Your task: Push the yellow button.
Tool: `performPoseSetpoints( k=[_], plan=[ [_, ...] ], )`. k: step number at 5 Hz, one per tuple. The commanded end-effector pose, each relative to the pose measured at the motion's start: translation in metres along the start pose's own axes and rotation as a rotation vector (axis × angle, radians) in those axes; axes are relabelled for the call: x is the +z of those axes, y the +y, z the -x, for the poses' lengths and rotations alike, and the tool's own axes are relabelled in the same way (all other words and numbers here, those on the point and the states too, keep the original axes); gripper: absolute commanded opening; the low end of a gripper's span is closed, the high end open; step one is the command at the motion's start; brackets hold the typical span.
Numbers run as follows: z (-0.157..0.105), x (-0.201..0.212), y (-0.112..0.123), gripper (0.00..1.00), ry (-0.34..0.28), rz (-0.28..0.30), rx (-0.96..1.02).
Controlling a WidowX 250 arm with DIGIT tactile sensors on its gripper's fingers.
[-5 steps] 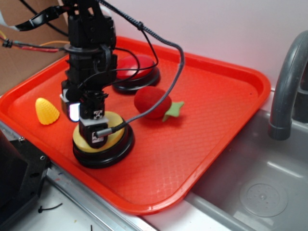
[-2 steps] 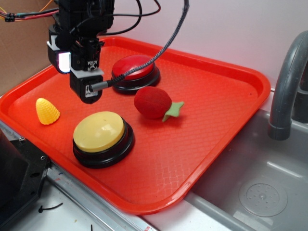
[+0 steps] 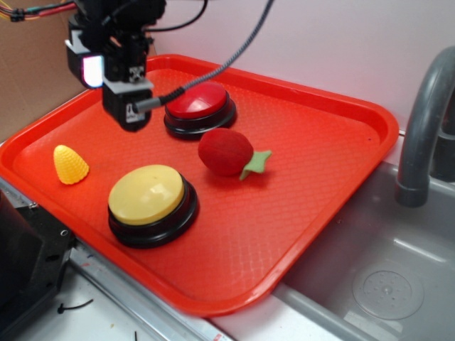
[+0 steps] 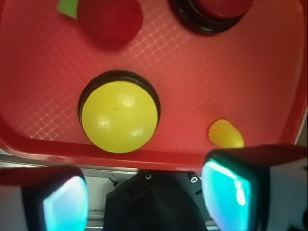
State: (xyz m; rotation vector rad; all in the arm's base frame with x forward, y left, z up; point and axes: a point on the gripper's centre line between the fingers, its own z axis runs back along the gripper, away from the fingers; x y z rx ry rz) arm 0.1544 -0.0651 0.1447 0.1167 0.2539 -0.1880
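The yellow button (image 3: pixel 147 193), a pale-yellow dome on a black ring, sits near the front of the red tray (image 3: pixel 320 142). In the wrist view the yellow button (image 4: pixel 119 115) lies uncovered, well ahead of the fingers. My gripper (image 3: pixel 126 115) hangs high above the tray's back left, clear of the button. It is also apart from the red-topped button (image 3: pixel 199 101) to its right. In the wrist view the gripper (image 4: pixel 147 197) stands open, its two fingers (image 4: pixel 65 204) with glowing cyan pads wide apart and nothing between them.
A red strawberry toy (image 3: pixel 225 151) lies mid-tray and a small yellow bumpy cone (image 3: pixel 70 163) at the tray's left. A grey faucet (image 3: pixel 423 128) and sink (image 3: pixel 384 284) are on the right. A black block (image 3: pixel 21 263) sits below the tray's front-left edge.
One second ago the gripper sat down on the yellow button. It has since lifted off, moving up and back to the left, and the button's top is uncovered.
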Motion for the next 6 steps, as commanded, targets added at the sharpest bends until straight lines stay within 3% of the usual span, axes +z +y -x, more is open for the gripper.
performPoseSetpoints(
  k=[1,6],
  plan=[
    [0.012,0.019,0.005,1.0,-0.121,0.02,0.044],
    [0.036,0.044,0.009,1.0,-0.235,0.0,0.11]
  ],
)
